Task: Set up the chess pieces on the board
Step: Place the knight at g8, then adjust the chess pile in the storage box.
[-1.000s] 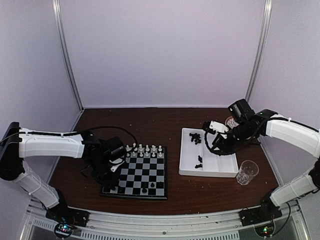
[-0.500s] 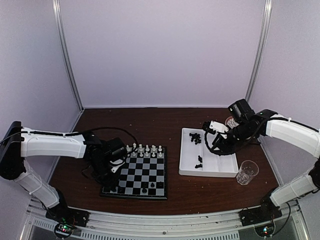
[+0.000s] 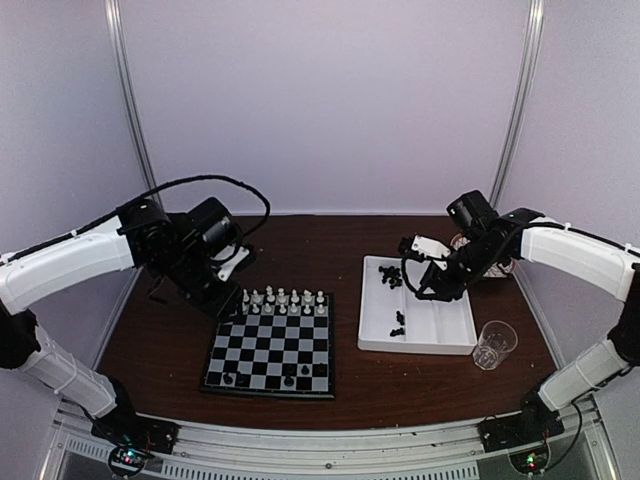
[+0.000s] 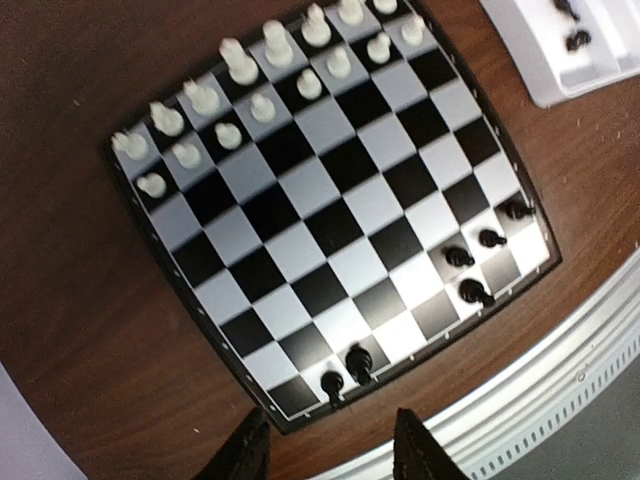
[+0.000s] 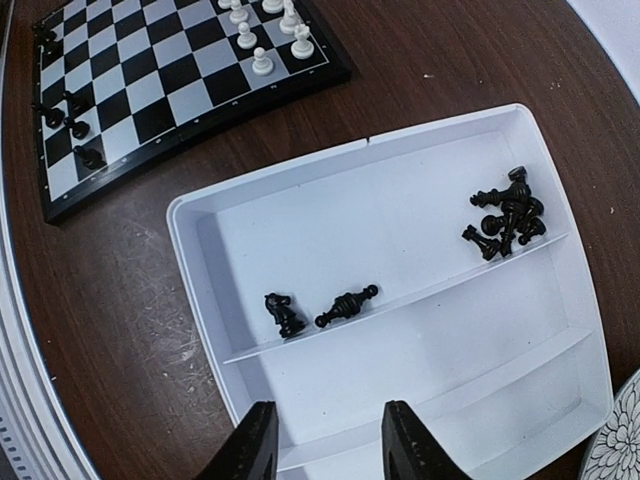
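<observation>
The board (image 3: 280, 350) lies at the centre-left with white chess pieces (image 3: 285, 299) on its two far rows. Several black chess pieces (image 4: 358, 362) stand on its near rows. My left gripper (image 3: 222, 297) hangs high off the board's far left corner. In the left wrist view the left gripper (image 4: 330, 455) is open and holds nothing. More black pieces (image 5: 505, 215) lie heaped in the white tray (image 5: 190, 260), and a knight (image 5: 283, 312) and another piece (image 5: 345, 303) rest by a divider. My right gripper (image 5: 330, 445) is open above the tray, empty.
A clear plastic cup (image 3: 494, 343) stands right of the tray (image 3: 440, 345). A patterned dish (image 3: 463, 243) sits behind the right arm. An aluminium rail (image 3: 330, 450) runs along the near table edge. Pale walls close in the back and sides.
My left gripper has opened and risen up and back from the board's near left corner, leaving black pieces standing there. My right gripper has shifted slightly left over the tray.
</observation>
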